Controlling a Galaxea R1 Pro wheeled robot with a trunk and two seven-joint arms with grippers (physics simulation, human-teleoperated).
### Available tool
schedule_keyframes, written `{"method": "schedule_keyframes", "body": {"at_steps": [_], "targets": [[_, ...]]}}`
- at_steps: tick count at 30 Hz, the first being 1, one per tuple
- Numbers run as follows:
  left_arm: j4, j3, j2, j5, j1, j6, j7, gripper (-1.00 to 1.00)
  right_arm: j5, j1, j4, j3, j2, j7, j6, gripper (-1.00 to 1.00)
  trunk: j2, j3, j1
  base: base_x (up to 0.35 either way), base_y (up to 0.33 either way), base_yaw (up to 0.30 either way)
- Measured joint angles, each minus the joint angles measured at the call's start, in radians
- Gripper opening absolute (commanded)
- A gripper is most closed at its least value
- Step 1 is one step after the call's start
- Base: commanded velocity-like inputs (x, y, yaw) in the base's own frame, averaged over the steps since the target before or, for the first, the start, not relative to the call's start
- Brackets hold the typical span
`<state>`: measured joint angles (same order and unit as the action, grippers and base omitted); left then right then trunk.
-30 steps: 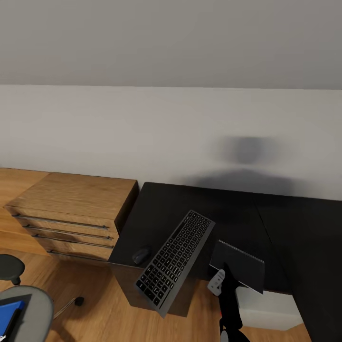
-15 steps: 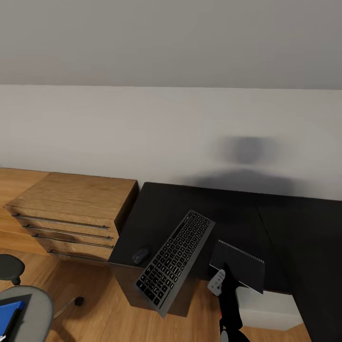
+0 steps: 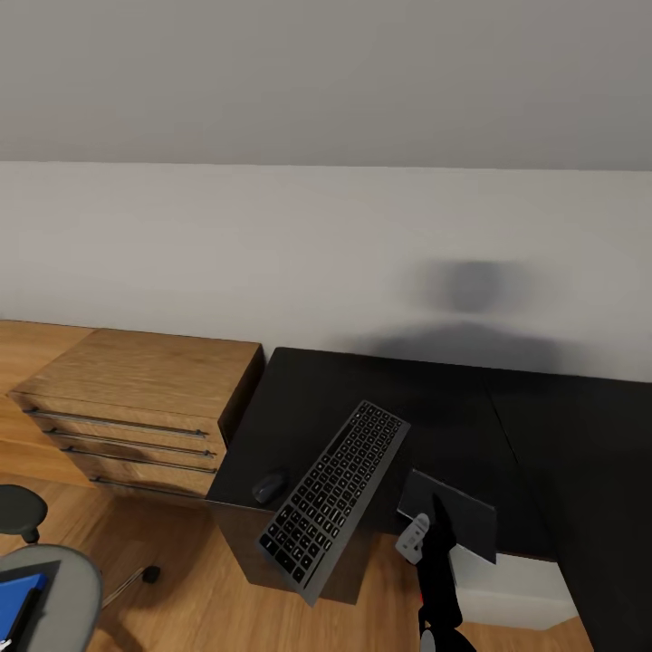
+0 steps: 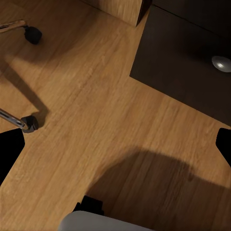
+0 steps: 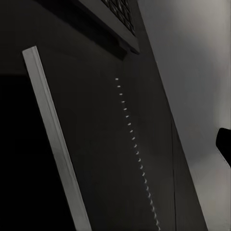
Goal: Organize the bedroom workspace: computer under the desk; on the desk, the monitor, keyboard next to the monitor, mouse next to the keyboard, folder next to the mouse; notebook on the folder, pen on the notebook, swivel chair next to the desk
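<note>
At the far left of the head view the grey seat of the chair (image 3: 50,589) shows low in the corner, and the blue folder (image 3: 18,605) lies on it with a thin dark object across it that I cannot identify. The left wrist view looks down on the wooden floor (image 4: 86,110), with chrome chair legs and black wheels; the left gripper (image 4: 115,147) has its two black fingertips at opposite edges of that picture, spread wide, with nothing between them. Behind the chair stands a light wooden drawer chest (image 3: 136,398) against the pale wall. To its right is the black desk (image 3: 435,398). Near the desk's front left corner lies the small black mouse (image 3: 270,486). Just beside it the keyboard (image 3: 335,484) lies diagonally, and its near end sticks out over the desk's front edge. To the right of the keyboard the dark grey notebook (image 3: 453,516) rests at the front edge of the desk. The right gripper (image 3: 433,523) reaches onto the notebook's near edge, but I cannot tell if it is clenched on it. In the right wrist view the notebook's row of pale binding dots (image 5: 134,149) runs across the dark surface.
</note>
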<state>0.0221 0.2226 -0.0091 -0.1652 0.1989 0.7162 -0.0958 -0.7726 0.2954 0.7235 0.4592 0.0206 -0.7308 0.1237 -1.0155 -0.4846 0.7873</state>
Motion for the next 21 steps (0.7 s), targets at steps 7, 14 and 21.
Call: {"method": "schedule_keyframes", "body": {"at_steps": [7, 14, 21], "targets": [[0.0, 0.0, 0.0, 0.0, 0.0, 0.0, 0.0, 1.0, 0.0, 0.0, 0.001, 0.0, 0.0, -0.001, 0.0, 1.0, 0.0, 0.0, 0.0, 0.0, 0.0, 0.0], [0.0, 0.0, 0.0, 0.0, 0.0, 0.0, 0.0, 1.0, 0.0, 0.0, 0.001, 0.0, 0.0, 0.0, 0.0, 1.0, 0.0, 0.0, 0.0, 0.0, 0.0, 0.0], [0.0, 0.0, 0.0, 0.0, 0.0, 0.0, 0.0, 1.0, 0.0, 0.0, 0.001, 0.0, 0.0, -0.001, 0.0, 1.0, 0.0, 0.0, 0.0, 0.0, 0.0, 0.0]]}}
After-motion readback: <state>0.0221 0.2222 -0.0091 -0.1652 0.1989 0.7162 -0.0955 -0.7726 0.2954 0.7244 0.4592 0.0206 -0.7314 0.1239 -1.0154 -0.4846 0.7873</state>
